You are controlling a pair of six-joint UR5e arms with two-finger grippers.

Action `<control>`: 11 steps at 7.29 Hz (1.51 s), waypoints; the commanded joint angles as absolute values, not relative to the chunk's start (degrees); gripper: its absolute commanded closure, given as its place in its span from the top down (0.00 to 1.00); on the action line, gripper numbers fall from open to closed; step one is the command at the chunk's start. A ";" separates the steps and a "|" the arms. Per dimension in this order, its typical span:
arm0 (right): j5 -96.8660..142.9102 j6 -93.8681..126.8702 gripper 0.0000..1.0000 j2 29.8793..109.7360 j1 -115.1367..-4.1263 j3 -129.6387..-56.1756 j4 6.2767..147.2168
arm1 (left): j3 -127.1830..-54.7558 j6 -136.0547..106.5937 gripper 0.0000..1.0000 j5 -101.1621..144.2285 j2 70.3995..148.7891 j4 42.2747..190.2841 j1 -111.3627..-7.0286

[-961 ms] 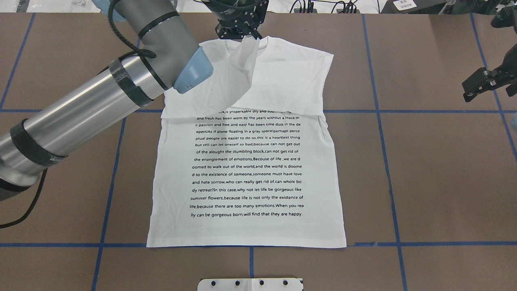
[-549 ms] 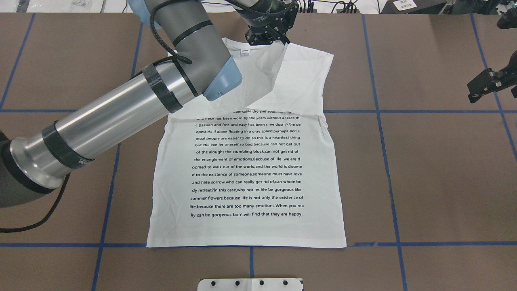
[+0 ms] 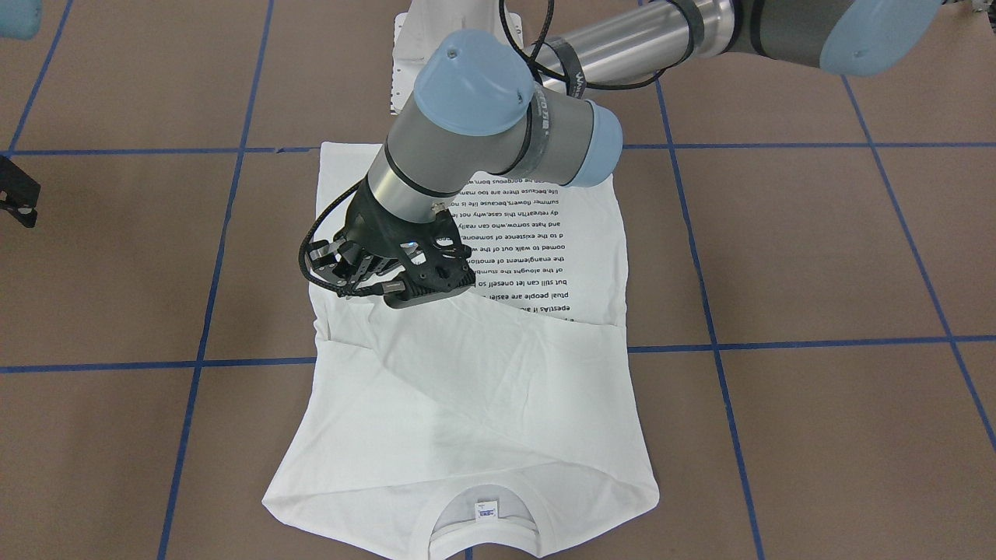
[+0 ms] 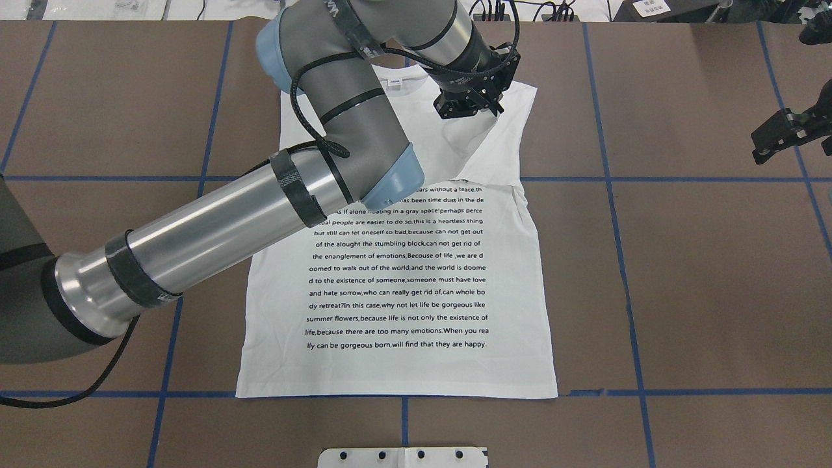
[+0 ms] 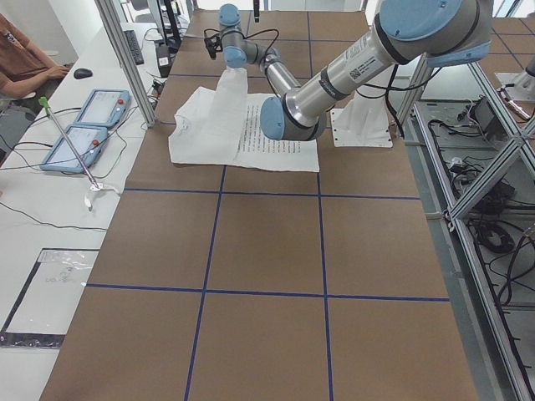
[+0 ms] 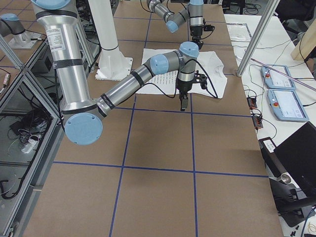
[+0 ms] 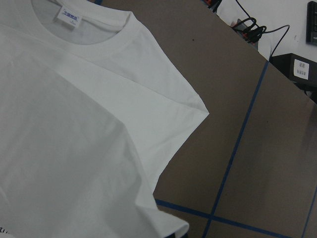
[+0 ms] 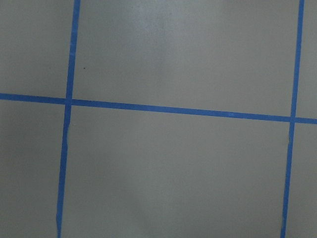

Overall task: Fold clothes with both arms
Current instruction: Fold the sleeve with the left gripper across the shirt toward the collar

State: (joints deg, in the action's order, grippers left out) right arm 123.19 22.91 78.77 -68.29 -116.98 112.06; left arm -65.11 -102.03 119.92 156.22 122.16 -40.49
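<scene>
The white shirt (image 4: 396,286) lies flat on the brown table, black text facing up, its collar label (image 4: 394,82) at the far end. My left arm reaches over it. The left gripper (image 4: 484,112) hangs high above the shirt's far right shoulder, shut on a sleeve that is pulled diagonally across the chest. In the front-facing view the cloth rises in a peak to the left gripper (image 3: 420,297). The left wrist view shows the collar (image 7: 124,47) and one folded shoulder corner. My right gripper (image 4: 764,146) hovers over bare table far to the right; it is open.
The white pedestal base (image 4: 403,457) stands at the table's near edge. Blue tape lines (image 8: 178,110) divide the table into squares. A side bench with two control tablets (image 5: 84,125) and a seated person (image 5: 25,58) lies beyond the far end.
My left gripper has swung rightward and slightly nearer, from the collar to above the right shoulder, dragging the held sleeve across. The collar label is now uncovered. The right gripper barely moved.
</scene>
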 commanded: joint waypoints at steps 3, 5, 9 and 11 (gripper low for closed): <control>124.63 23.12 1.00 78.49 -68.20 -116.54 112.06 | -56.88 -102.30 0.00 113.40 156.71 132.25 -37.63; 124.72 23.12 1.00 78.40 -68.20 -116.63 112.06 | -54.32 -102.30 0.04 107.68 157.76 136.04 -34.46; 125.51 23.12 1.00 78.22 -68.20 -116.81 111.97 | -54.84 -102.04 1.00 103.36 157.68 140.62 -32.08; 125.42 23.20 1.00 78.22 -68.20 -116.81 111.97 | -55.54 -101.08 1.00 103.45 156.72 140.54 -32.08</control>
